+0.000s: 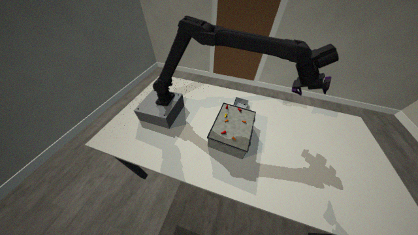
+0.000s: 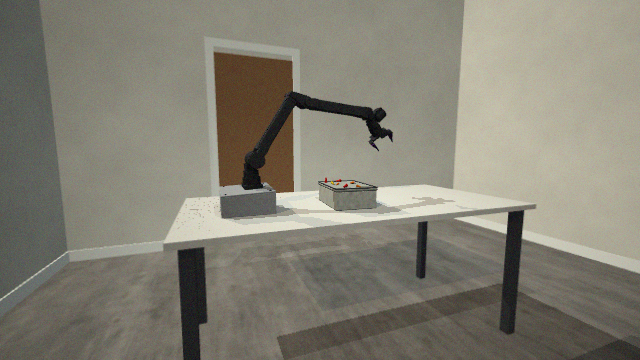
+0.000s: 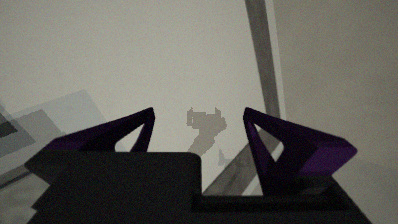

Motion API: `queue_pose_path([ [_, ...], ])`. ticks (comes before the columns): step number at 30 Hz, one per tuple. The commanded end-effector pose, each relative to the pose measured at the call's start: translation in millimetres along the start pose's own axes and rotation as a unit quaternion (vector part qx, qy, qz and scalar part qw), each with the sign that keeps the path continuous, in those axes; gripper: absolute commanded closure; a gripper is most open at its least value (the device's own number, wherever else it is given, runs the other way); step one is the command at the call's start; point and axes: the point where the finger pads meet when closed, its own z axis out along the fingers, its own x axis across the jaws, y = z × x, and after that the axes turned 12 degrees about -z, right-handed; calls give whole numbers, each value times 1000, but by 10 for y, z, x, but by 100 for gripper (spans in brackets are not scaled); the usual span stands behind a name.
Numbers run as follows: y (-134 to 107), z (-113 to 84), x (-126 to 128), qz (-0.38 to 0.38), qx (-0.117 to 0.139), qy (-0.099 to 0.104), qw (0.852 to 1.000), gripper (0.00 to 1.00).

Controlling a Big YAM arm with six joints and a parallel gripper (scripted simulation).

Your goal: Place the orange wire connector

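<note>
The grey tool case (image 1: 232,130) stands in the middle of the white table. On its lid lie small cone connectors: three orange ones (image 1: 226,121), (image 1: 244,121), (image 1: 234,138), some red ones (image 1: 223,132) and a yellow one (image 1: 225,115). The steel junction box (image 1: 241,102) sits just behind the case's far end, partly hidden by it. My gripper (image 1: 311,88) hangs high in the air, to the right of the case and beyond it, open and empty. In the wrist view its purple fingers stand wide apart over bare table, with only their shadow below. In the side view the gripper (image 2: 381,140) is well above the case (image 2: 348,194).
The arm's grey base block (image 1: 160,109) stands at the table's left end. The table's far edge runs close to the wall with a brown door (image 1: 243,36). The right half of the table holds only shadows.
</note>
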Motion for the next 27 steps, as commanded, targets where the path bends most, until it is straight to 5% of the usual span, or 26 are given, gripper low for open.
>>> queue_pose_path([
  [1,107,-400,138,-19,7,28,999,0],
  [8,129,-545,366,-31,15,59,998,0],
  [13,164,-599,268,-32,12,49,998,0],
  [27,52,-1289,1379,-77,51,198,976,0],
])
